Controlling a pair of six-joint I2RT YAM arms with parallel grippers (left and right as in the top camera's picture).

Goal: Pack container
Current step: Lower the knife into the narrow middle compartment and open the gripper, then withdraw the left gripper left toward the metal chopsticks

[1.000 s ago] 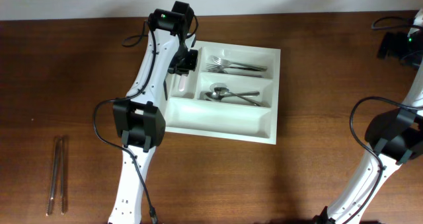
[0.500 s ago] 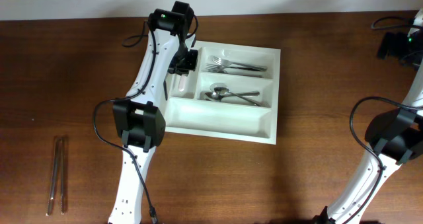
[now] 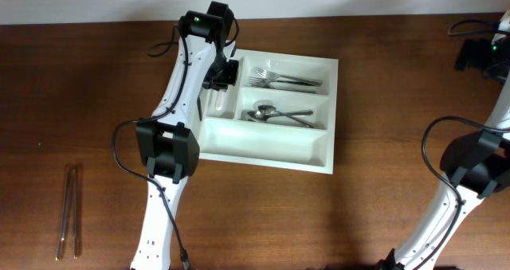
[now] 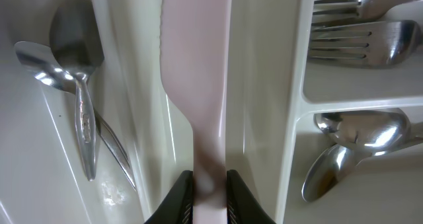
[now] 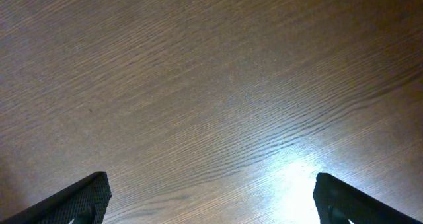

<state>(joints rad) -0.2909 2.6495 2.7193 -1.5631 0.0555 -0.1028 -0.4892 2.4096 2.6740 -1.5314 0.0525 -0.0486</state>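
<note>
The white cutlery tray (image 3: 319,154) lies on the brown table, with forks (image 3: 283,80) in its top long compartment and spoons (image 3: 279,115) in the middle one. My left gripper (image 3: 217,91) is over a narrow upright compartment, shut on a pale pink plastic knife (image 4: 196,78) that points down into that compartment (image 4: 254,118). The knife also shows in the overhead view (image 3: 216,103). My left gripper's jaws (image 4: 209,197) clamp the knife's handle. A metal spoon (image 4: 79,85) lies in the neighbouring narrow compartment. My right gripper (image 5: 211,197) is open over bare wood at the far right.
Two long metal utensils (image 3: 68,210) lie on the table at the left front. The tray's bottom long compartment (image 3: 263,142) holds nothing. The right arm (image 3: 478,166) stands at the table's right edge.
</note>
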